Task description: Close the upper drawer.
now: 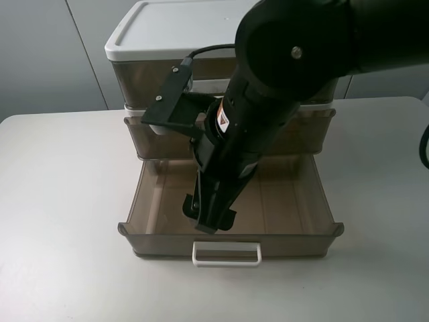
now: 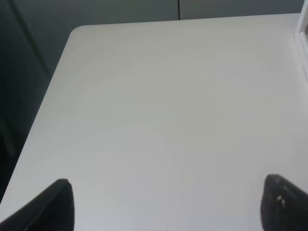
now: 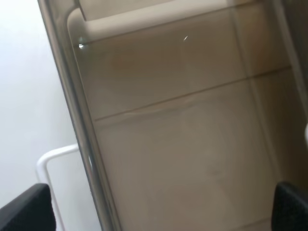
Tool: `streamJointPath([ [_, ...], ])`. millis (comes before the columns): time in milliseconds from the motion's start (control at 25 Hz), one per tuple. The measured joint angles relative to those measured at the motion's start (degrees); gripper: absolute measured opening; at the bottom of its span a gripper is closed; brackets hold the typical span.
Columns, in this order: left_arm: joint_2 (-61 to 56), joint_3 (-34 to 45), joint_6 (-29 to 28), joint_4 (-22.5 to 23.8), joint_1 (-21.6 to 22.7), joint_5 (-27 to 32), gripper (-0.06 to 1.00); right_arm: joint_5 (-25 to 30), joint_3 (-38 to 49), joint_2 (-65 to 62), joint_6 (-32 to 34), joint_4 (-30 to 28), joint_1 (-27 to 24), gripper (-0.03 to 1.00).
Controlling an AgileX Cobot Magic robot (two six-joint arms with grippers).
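Note:
The upper drawer [image 1: 149, 139] is the shallow smoky-brown middle one of the stack. Its front stands a little forward of the taller drawer [image 1: 141, 82] under the white lid [image 1: 174, 27]. Its handle is hidden behind my right arm. The lowest drawer [image 1: 155, 240] is pulled far out, with its white loop handle [image 1: 226, 253] at the front. My right gripper [image 1: 209, 218] is open and empty, and hangs inside the lowest drawer near its front wall. The right wrist view shows this gripper [image 3: 159, 208] over the drawer floor [image 3: 183, 144] and the handle [image 3: 45, 163]. My left gripper [image 2: 166, 207] is open over bare table.
The white table [image 1: 60, 201] surrounds the drawer stack; its far left corner [image 2: 79, 31] shows in the left wrist view. A white edge of the stack [image 2: 303, 33] lies at that view's right side. A grey wall stands behind.

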Motion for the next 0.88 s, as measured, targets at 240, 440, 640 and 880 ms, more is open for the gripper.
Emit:
streamJointPath([
  [240, 0.0, 0.0, 0.0, 0.0, 0.0, 0.0, 0.74, -4.3, 0.0, 2.6, -0.3, -2.4, -0.1, 0.68],
  [440, 0.0, 0.0, 0.0, 0.0, 0.0, 0.0, 0.74, -6.5, 0.0, 2.9, 0.6, -6.0, -0.7, 0.68],
  [640, 0.0, 0.0, 0.0, 0.0, 0.0, 0.0, 0.74, -7.8, 0.0, 2.9, 1.9, -8.1, -0.7, 0.68],
  [880, 0.0, 0.0, 0.0, 0.0, 0.0, 0.0, 0.74, -8.5, 0.0, 4.0, 3.6, -10.9, -0.7, 0.68],
])
